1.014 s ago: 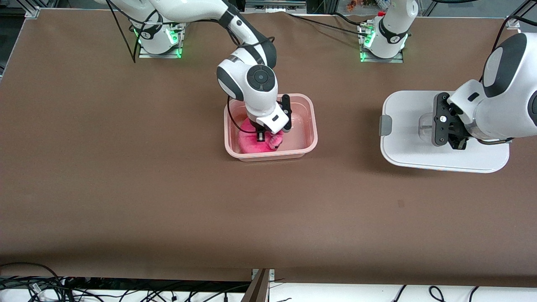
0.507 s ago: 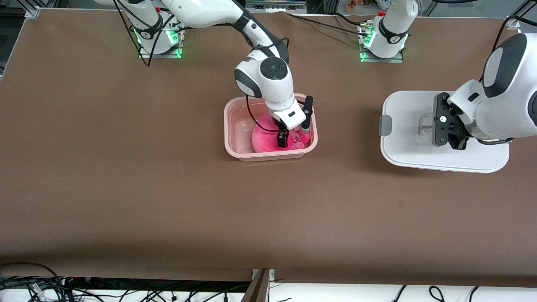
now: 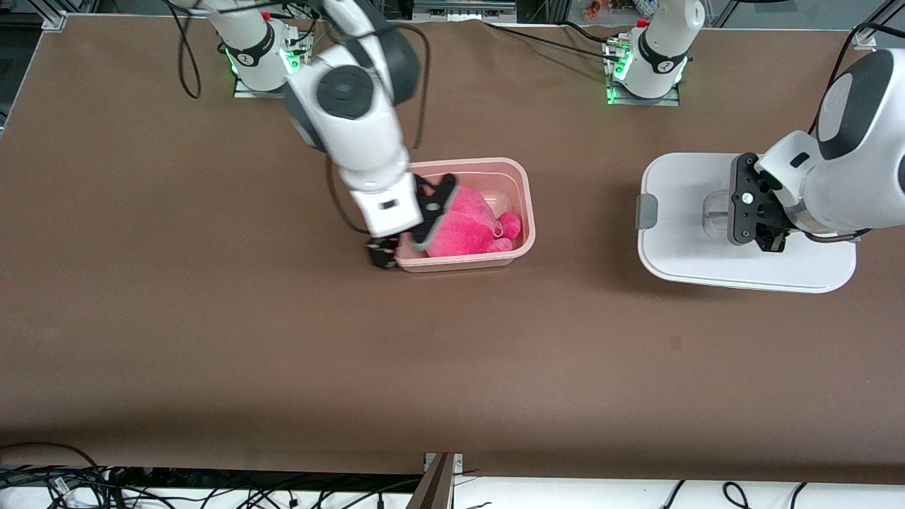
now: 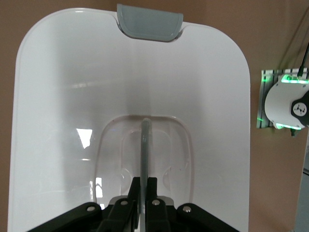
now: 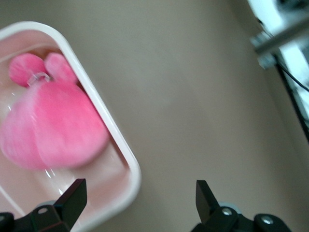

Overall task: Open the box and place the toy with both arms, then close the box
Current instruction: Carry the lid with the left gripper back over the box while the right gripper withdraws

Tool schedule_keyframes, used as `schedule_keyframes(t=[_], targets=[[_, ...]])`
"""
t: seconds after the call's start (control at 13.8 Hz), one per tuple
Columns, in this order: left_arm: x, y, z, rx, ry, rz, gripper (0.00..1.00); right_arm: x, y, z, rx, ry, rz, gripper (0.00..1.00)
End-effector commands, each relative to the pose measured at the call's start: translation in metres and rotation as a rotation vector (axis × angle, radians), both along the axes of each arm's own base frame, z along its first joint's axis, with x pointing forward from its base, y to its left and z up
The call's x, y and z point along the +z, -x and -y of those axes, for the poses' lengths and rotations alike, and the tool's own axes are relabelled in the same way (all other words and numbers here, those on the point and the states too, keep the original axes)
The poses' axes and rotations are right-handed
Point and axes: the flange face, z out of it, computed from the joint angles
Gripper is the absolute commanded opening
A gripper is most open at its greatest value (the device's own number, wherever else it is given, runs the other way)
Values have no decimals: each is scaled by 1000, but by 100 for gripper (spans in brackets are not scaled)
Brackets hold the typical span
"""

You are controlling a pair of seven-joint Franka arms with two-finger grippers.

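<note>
Front view: shows the toy lying inside the box, seemingly bulging near rim height. Finds the right gripper spread wide and empty, over the box's rim at the right arm's end. Finds the left gripper pinched tight on the handle of the lid, well apart from the box, toward the left arm's end of the table. Could snag the rim with a low finger and drag the box. Could seat the lid crooked on proud plush, or let it swing on so thin a hold.
</note>
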Motion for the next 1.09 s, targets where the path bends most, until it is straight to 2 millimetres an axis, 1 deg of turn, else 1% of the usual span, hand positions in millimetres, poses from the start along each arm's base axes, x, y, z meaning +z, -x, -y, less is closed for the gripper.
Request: schedule_keyframes(t=[0.0, 0.07, 0.14, 0.22, 0.29, 0.36, 0.43, 0.51, 0.58, 0.65, 0.72, 0.8, 0.87, 0.94, 1.01], targets=[[18, 5, 48, -59, 88, 8, 0, 19, -19, 77, -83, 29, -75, 100], [15, 8, 75, -49, 84, 14, 0, 20, -27, 103, -104, 48, -100, 100], [5, 7, 99, -21, 92, 13, 0, 42, -29, 137, -148, 56, -104, 100], [-3, 8, 127, -29, 101, 15, 0, 58, -32, 170, -203, 65, -108, 100], [-11, 10, 153, -31, 103, 22, 0, 64, -36, 203, -269, 57, -138, 100], [-18, 11, 171, -5, 101, 33, 0, 77, -37, 240, -358, 4, -172, 100], [-29, 13, 194, 22, 117, 26, 0, 89, -38, 273, -438, -50, -187, 100], [-42, 21, 226, 41, 145, -1, 0, 91, -38, 295, -494, -73, -211, 100], [-56, 27, 257, 56, 164, -8, 0, 98, -30, 307, -547, -80, -245, 100], [-66, 34, 288, 76, 177, 10, 0, 109, -22, 320, -640, -84, -260, 100], [-72, 43, 318, 102, 184, 36, 0, 118, -15, 324, -730, -87, -269, 100], [-86, 47, 341, 144, 199, 51, 0, 123, -10, 326, -803, -91, -284, 100], [-99, 57, 370, 165, 213, 65, 0, 125, -7, 330, -887, -92, -290, 100], [-113, 64, 392, 190, 225, 77, 0, 130, 1, 334, -936, -87, -303, 100], [-125, 68, 407, 220, 230, 91, 0, 130, 7, 341, -947, -75, -305, 100]])
